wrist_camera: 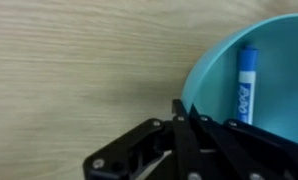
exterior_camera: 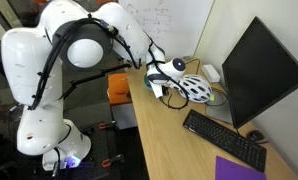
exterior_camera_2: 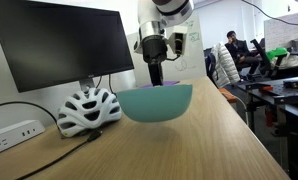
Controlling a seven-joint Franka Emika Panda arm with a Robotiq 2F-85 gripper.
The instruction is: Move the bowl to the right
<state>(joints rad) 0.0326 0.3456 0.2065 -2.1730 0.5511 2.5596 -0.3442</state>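
Note:
A teal bowl point(exterior_camera_2: 156, 102) is held above the wooden desk point(exterior_camera_2: 179, 150) in front of the monitor; it also shows at the right of the wrist view point(wrist_camera: 274, 90). A blue marker point(wrist_camera: 245, 85) lies inside it. My gripper point(exterior_camera_2: 156, 78) comes down from above onto the bowl's far rim. In the wrist view the two black fingers point(wrist_camera: 182, 108) are pressed together on the bowl's thin rim. The bowl is not touching the desk but held above it. In an exterior view the gripper point(exterior_camera: 161, 82) hides the bowl.
A white bike helmet point(exterior_camera_2: 87, 108) lies beside the bowl, also seen in an exterior view point(exterior_camera: 195, 88). A monitor point(exterior_camera_2: 59, 45) stands behind it, with a power strip point(exterior_camera_2: 14, 132) and cables. A keyboard point(exterior_camera: 224, 138) and a purple notebook point(exterior_camera: 239, 170) lie farther along the desk.

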